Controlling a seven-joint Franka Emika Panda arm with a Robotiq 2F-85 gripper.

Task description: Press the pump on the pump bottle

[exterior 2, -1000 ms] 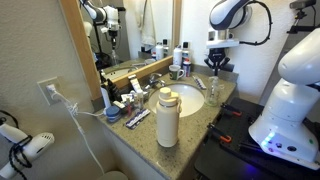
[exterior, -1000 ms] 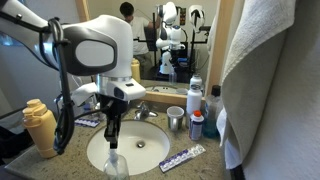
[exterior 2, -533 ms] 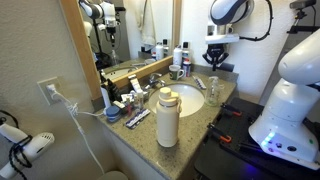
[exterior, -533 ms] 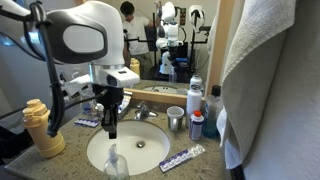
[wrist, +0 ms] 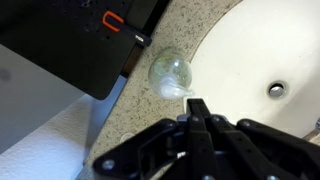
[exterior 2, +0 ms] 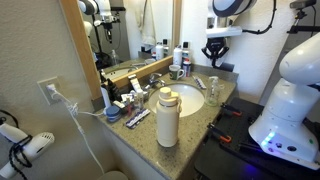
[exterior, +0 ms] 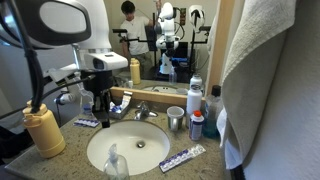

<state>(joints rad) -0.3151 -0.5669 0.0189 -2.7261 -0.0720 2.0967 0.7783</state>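
Observation:
The small clear pump bottle (exterior: 115, 163) stands on the counter at the front rim of the sink; it also shows in an exterior view (exterior 2: 213, 88). In the wrist view I look down on the bottle (wrist: 166, 70), with its pale pump (wrist: 183, 90) just past my fingertips. My gripper (exterior: 101, 116) hangs well above the bottle, off to the side over the sink's edge, with its fingers shut together and empty. It also shows high over the sink in an exterior view (exterior 2: 214, 63), and its black fingers (wrist: 198, 106) are pressed together in the wrist view.
A large mustard-yellow bottle (exterior: 42, 130) stands at the counter's end, also in an exterior view (exterior 2: 167, 115). Behind the sink basin (exterior: 150, 152) are the faucet (exterior: 143, 110), a metal cup (exterior: 176, 119) and a white bottle (exterior: 195, 100). A blister pack of pills (exterior: 183, 157) lies in front. A towel (exterior: 270, 80) hangs beside the counter.
My gripper has risen from just above the pump bottle. It has stayed shut. The bottle has not moved.

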